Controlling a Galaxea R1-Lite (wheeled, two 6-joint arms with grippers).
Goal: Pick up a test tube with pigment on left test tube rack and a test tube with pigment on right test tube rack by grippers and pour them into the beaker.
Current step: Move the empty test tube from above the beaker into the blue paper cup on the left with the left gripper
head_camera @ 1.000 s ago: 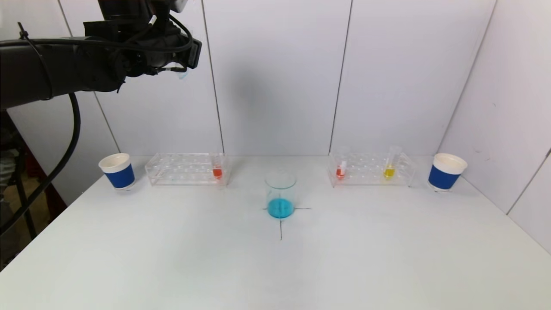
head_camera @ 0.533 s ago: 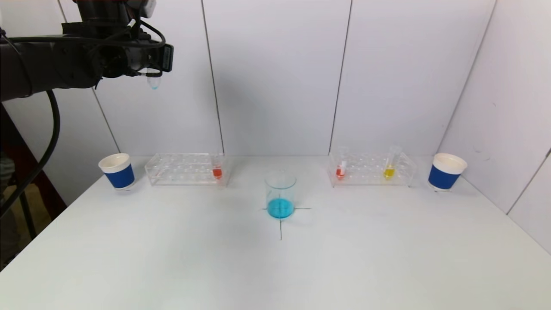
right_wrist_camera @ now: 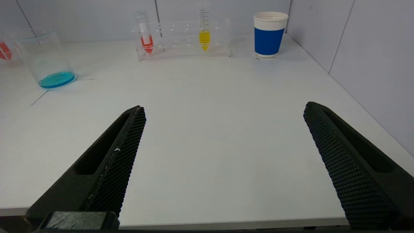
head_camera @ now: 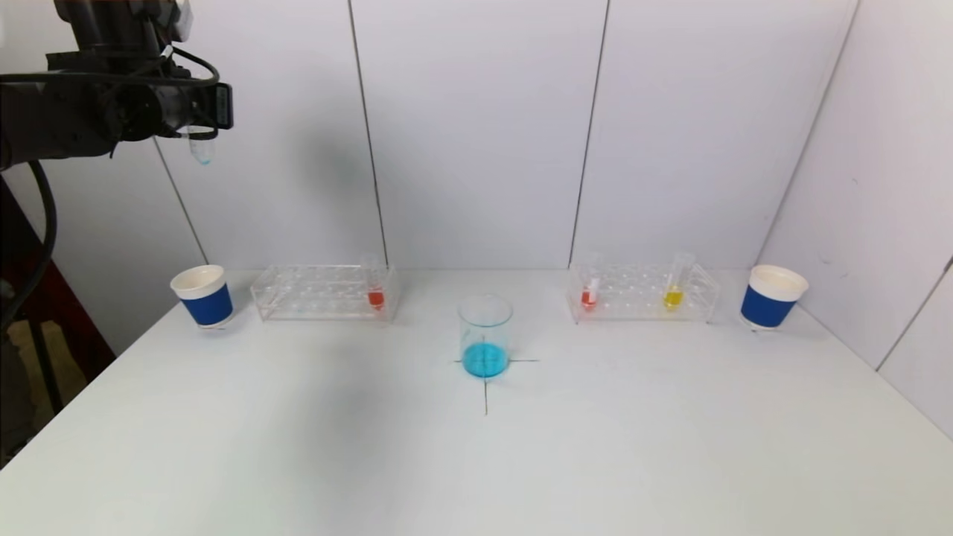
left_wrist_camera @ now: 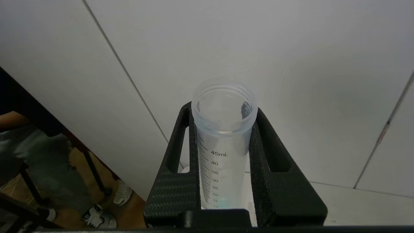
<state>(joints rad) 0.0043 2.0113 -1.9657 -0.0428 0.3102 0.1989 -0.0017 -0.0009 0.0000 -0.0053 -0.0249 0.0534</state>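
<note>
Fingers: left gripper clamped an emptied test tube; right gripper stood wide, holding nothing.
Surface: white table, black cross-mark under beaker.
Room: pale panelled walls.

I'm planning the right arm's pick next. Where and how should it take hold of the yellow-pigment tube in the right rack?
Grip the yellow tube on its clear upper section, which stands above the right rack; the rack walls the pigment end. Probably come from the front with the open right gripper, jaws either side of the upright tube, then lift straight up. The red tube stands well aside.
</note>
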